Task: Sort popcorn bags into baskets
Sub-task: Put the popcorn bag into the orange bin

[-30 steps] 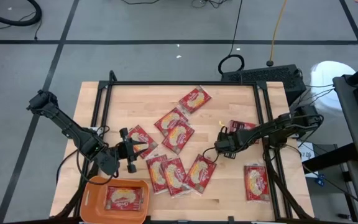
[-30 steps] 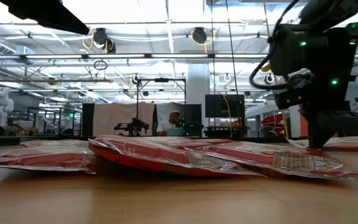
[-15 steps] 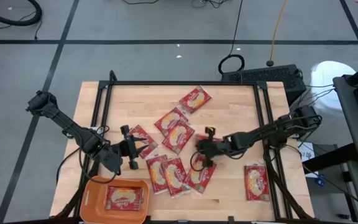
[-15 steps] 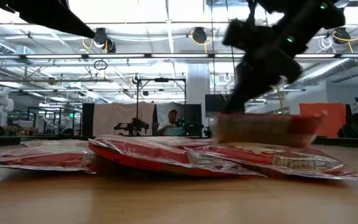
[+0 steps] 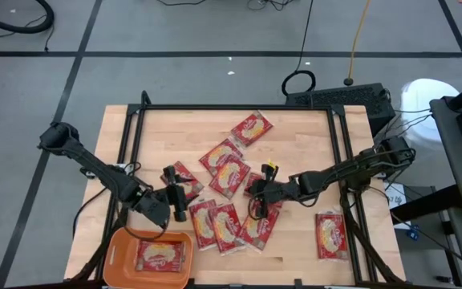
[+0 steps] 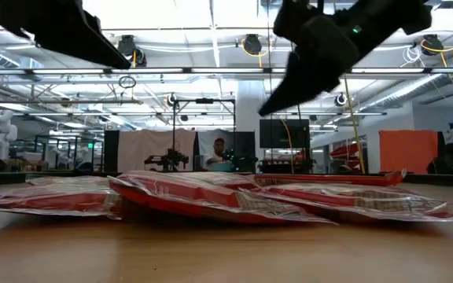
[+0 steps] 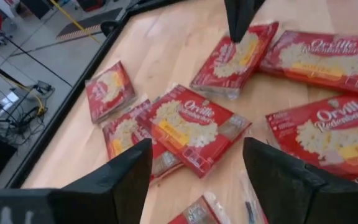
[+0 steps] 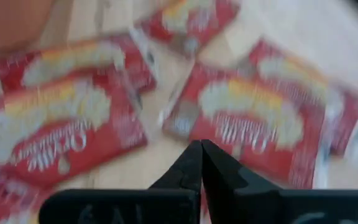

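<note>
Your left gripper (image 5: pixel 179 195) hangs over the table (image 5: pixel 295 241) with its fingers (image 7: pixel 120 180) spread wide and nothing between them. It sits just beyond the far rim of the orange basket (image 5: pixel 119 249), which stands at the table's near left corner. One popcorn bag (image 5: pixel 164 255) lies flat inside the basket. A second bag (image 5: pixel 184 173) lies just on the far side of the left gripper from the basket, well below the fingertips.

Your right gripper (image 5: pixel 257 195) is farther from the basket, over the middle of the table, its fingers pressed together on nothing. It hovers above a cluster of overlapping bags (image 5: pixel 224 225) that spreads from beside the basket toward the table's centre; one bag (image 5: pixel 261 226) of that cluster lies directly below the closed tips. In the right wrist view the tips (image 8: pixel 199 163) point down at the seam between two bags.

Two overlapping bags (image 5: pixel 224 164) lie farther out from the basket, and one more (image 5: pixel 251 128) near the far edge. A lone bag (image 5: pixel 330 235) lies well apart from the basket, near the table's right edge.
</note>
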Controlling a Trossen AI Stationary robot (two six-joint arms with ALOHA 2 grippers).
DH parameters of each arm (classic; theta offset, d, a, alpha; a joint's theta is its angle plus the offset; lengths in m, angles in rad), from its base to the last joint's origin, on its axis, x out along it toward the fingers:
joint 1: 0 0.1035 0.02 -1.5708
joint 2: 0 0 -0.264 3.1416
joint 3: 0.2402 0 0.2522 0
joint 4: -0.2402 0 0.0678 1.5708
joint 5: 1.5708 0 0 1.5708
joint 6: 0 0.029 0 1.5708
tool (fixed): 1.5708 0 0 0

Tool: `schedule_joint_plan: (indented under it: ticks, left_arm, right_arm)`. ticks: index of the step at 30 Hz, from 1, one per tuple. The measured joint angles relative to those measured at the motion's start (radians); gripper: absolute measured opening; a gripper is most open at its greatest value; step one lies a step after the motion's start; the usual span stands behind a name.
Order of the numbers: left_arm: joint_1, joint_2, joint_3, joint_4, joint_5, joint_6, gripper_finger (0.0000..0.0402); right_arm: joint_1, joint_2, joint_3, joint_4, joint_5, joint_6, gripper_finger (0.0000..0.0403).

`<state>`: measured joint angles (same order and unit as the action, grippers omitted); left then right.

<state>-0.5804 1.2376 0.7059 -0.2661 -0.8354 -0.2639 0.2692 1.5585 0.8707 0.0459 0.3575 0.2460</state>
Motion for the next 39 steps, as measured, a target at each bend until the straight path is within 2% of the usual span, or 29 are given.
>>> schedule_joint_plan:
  ticks: [5, 13, 16, 19, 26, 29, 39]
  left_arm:
    - [0.0, 0.039, 0.0, 0.058, 0.001, 0.059, 0.0256]
    - [0.019, 0.043, 0.0, 0.087, 0.001, 0.104, 0.0228]
    - [0.032, 0.043, 0.0, 0.088, 0.002, 0.101, 0.0218]
    - [0.04, 0.043, 0.0, 0.089, 0.006, 0.094, 0.021]
    - [0.052, 0.043, 0.0, 0.108, 0.008, 0.097, 0.0194]
    - [0.053, 0.043, 0.0, 0.111, 0.008, 0.106, 0.0191]
    - [0.054, 0.043, 0.0, 0.111, 0.008, 0.098, 0.0189]
  right_arm:
    - [0.095, 0.0, 0.0, -0.15, -0.012, 0.132, 0.0039]
    - [0.281, 0.0, 0.0, -0.446, 0.135, 0.248, 0.0134]
    - [0.335, 0.0, 0.0, -0.517, 0.188, 0.241, 0.0164]
    - [0.369, 0.0, 0.0, -0.595, 0.197, 0.21, 0.0186]
    - [0.388, 0.0, -0.001, -0.774, 0.226, 0.175, 0.0203]
    - [0.38, 0.0, -0.021, -0.76, 0.245, 0.12, 0.0203]
    - [0.333, 0.065, -0.115, -0.552, 0.318, -0.081, 0.0203]
